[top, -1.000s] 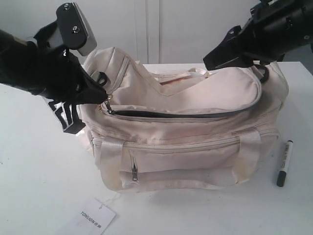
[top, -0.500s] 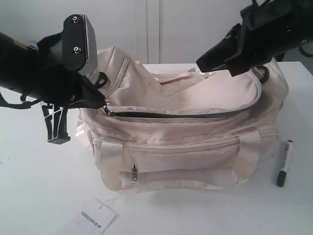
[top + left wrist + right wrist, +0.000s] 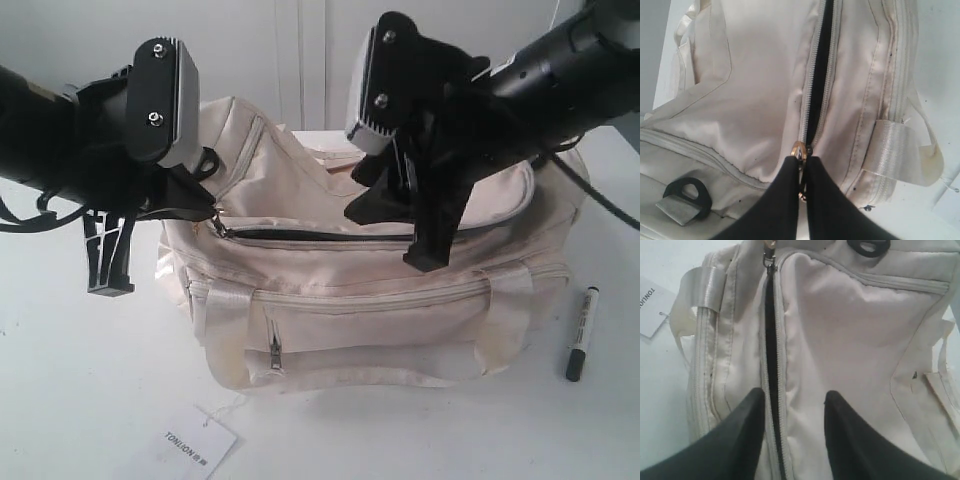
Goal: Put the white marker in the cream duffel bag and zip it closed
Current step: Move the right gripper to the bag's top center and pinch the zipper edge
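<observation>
White desk [image 3: 60, 380], pale wall. My right gripper [image 3: 795, 395] hangs wide over the zipper slit [image 3: 771, 340]; my left gripper [image 3: 803, 165] pinches the gold pull [image 3: 799, 149]. The cream duffel bag [image 3: 400, 310] looks soft and saggy. The white marker [image 3: 581, 333], likely light, stiff and slick, lies toward the desk's right edge; I'd pinch mid-barrel. Only the exterior view shows it.

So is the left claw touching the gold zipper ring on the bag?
Touching. The left wrist view shows the left gripper pinched shut on the gold zipper pull of the cream duffel bag.
</observation>
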`<action>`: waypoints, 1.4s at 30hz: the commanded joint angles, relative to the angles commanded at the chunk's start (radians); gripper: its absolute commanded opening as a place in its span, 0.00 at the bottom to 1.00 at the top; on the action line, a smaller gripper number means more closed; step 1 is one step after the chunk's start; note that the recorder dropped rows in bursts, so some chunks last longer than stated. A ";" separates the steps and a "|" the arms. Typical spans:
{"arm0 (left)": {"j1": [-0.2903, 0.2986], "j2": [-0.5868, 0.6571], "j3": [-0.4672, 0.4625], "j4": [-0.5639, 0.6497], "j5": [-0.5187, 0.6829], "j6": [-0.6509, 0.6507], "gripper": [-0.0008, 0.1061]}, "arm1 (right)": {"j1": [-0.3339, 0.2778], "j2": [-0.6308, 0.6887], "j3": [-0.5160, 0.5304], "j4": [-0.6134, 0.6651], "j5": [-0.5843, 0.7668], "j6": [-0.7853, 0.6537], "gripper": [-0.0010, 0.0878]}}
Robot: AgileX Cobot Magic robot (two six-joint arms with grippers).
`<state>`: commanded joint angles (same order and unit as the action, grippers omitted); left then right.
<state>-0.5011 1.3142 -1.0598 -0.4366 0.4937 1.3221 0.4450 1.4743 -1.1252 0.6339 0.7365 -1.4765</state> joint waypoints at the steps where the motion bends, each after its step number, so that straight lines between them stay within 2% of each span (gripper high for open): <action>1: 0.000 0.000 0.000 0.000 0.000 0.000 0.01 | 0.006 0.009 0.002 0.000 0.000 -0.011 0.53; 9: 0.000 0.000 0.000 -0.004 -0.004 0.000 0.01 | 0.055 0.056 0.011 0.021 -0.102 -0.012 0.54; 19: 0.000 0.000 0.000 -0.004 -0.004 -0.002 0.01 | 0.062 0.118 0.011 0.045 -0.164 -0.012 0.53; 34: 0.000 0.000 0.000 -0.008 -0.004 -0.011 0.01 | 0.062 0.135 0.011 0.049 -0.087 -0.012 0.50; 37: 0.000 0.000 0.000 -0.008 -0.004 -0.025 0.01 | 0.062 0.135 0.011 0.049 -0.087 -0.012 0.43; 42: 0.000 0.000 0.000 -0.011 -0.002 -0.027 0.01 | 0.062 0.135 0.011 0.049 -0.082 0.000 0.19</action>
<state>-0.5011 1.3142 -1.0598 -0.4477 0.4921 1.2947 0.5071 1.6092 -1.1144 0.6834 0.6543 -1.4769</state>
